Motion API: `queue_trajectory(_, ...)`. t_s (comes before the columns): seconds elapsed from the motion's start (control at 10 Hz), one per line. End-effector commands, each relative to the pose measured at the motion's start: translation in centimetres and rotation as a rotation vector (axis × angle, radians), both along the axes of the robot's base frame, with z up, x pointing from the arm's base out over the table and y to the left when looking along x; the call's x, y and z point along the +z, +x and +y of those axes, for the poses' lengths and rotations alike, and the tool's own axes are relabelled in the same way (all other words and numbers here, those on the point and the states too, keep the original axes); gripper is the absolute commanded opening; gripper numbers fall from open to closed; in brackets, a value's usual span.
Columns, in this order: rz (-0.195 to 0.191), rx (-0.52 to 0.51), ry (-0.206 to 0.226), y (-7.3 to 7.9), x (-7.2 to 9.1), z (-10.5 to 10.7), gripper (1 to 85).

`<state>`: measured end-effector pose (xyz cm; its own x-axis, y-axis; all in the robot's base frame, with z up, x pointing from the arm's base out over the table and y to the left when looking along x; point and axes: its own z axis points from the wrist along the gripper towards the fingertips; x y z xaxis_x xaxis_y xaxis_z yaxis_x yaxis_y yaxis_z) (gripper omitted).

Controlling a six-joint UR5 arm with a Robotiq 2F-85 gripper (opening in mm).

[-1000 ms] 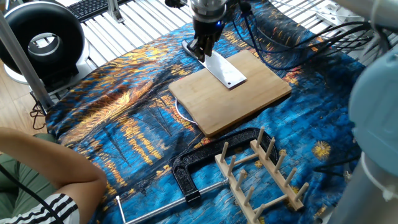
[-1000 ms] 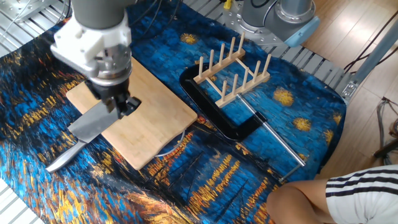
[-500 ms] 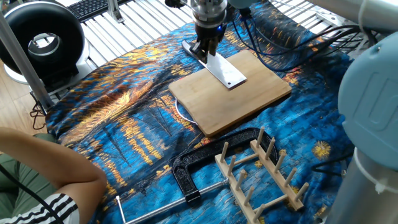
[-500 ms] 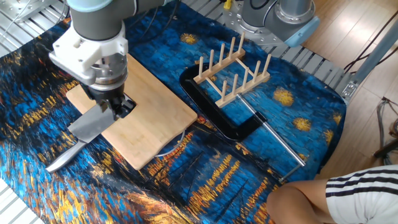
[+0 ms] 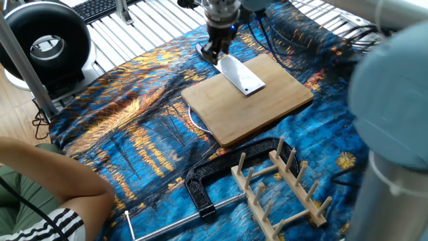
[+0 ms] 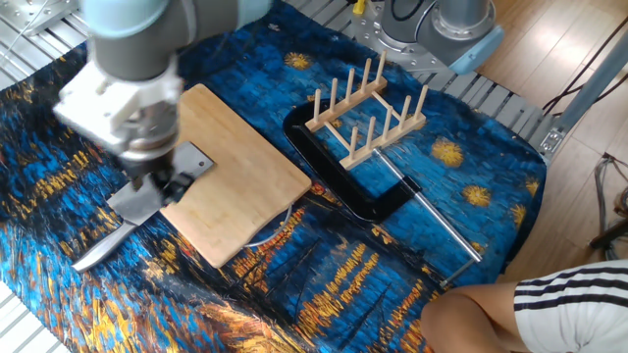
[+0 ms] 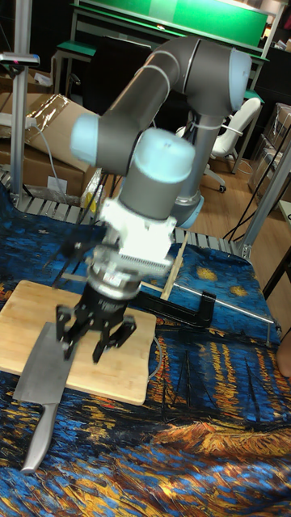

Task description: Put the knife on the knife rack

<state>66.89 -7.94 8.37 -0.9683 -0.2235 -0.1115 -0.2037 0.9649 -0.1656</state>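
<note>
The knife lies flat with its broad silver blade on the bamboo cutting board and its grey handle over the board's edge on the cloth. My gripper hangs just above the blade near the handle end, fingers spread, nothing between them. It shows over different spots in one fixed view and the other. The blade sits left of the fingers. The knife rack stands upright and bare on the blue cloth, well away from the gripper.
A black C-clamp lies between the board and the rack. A person's arm and knee reach in at the table's edge. A black round device stands at the far corner.
The gripper has slid along the knife from mid-blade toward the handle end, uncovering more of the blade. The knife, board and rack have not moved.
</note>
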Motion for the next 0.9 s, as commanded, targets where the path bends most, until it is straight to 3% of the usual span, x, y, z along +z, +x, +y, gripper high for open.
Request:
queue_trajectory(0.0,0.001,0.051,0.012,4.5,-1.1,-1.1,49.7)
queue_trajectory(0.2,0.000,0.051,0.004,5.3,-1.7,-1.3,49.7)
queue_trajectory(0.5,0.009,-0.004,0.010,4.9,-2.0,-1.1,49.7)
queue_trajectory(0.6,0.019,-0.026,-0.024,4.6,-1.9,-2.0,49.7)
queue_trajectory(0.8,0.032,-0.084,-0.042,4.0,-1.9,-2.7,49.7)
